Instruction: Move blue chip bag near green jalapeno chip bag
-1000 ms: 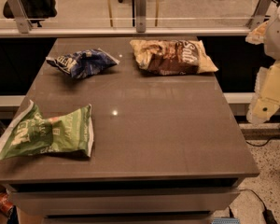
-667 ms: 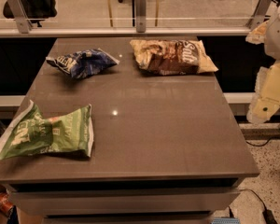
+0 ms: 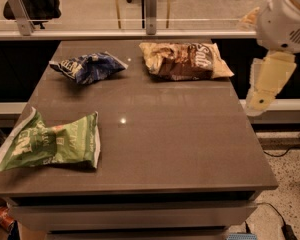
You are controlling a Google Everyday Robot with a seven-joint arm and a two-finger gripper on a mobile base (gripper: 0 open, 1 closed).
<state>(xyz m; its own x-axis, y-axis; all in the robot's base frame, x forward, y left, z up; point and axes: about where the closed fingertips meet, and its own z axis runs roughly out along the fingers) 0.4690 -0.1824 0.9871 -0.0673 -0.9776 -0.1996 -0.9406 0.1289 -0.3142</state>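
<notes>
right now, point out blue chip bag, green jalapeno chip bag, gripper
blue chip bag (image 3: pixel 87 67): camera view, middle
green jalapeno chip bag (image 3: pixel 52 144): camera view, middle
gripper (image 3: pixel 259 98): camera view, lower end, beside table (image 3: pixel 190 149)

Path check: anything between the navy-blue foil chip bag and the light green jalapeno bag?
Nothing visible: bare grey tabletop between navy-blue foil chip bag and light green jalapeno bag. Gripper hangs beyond its right edge.
</notes>
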